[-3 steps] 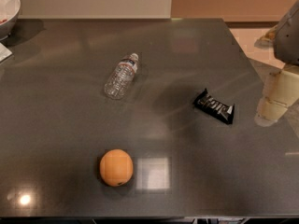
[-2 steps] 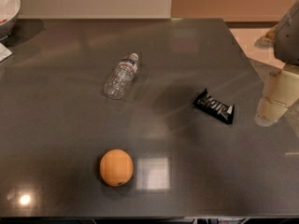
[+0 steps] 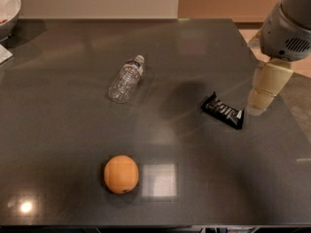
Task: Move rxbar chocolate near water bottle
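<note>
The rxbar chocolate (image 3: 223,110), a flat black wrapper with pale lettering, lies on the dark table (image 3: 194,188) at the right. The water bottle (image 3: 127,78), clear with a white cap, lies on its side at the upper middle, well left of the bar. My gripper (image 3: 257,108) hangs from the grey arm at the right edge, its pale tip just right of the bar's right end and holding nothing.
A round orange fruit (image 3: 121,174) sits at the front left of the table. A white bowl (image 3: 7,8) stands at the far left corner. The table's right edge runs just beyond the gripper.
My gripper has moved left and slightly back, closer to the bar's right end. The bar, bottle and orange have not moved.
</note>
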Action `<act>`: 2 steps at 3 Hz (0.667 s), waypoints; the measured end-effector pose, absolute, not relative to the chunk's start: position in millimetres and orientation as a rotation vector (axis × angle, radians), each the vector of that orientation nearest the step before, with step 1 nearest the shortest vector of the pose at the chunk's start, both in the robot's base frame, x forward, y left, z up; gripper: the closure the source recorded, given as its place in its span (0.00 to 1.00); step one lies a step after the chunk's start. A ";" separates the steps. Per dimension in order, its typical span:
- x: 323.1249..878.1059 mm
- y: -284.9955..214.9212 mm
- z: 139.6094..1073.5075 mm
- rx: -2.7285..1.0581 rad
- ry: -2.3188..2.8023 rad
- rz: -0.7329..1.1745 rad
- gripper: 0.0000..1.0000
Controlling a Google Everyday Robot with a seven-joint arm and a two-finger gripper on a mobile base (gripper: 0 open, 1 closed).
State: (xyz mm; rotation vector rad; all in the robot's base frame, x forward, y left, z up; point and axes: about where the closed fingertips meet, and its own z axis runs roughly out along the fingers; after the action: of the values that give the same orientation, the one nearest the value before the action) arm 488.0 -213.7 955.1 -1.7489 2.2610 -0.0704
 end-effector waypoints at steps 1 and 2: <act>506.1 -210.4 935.3 -1.734 2.292 -0.047 0.00; 512.8 -207.9 913.9 -1.704 2.339 -0.036 0.00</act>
State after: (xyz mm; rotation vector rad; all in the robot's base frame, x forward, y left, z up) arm 512.8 -207.9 913.9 -1.7036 2.3387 -0.0360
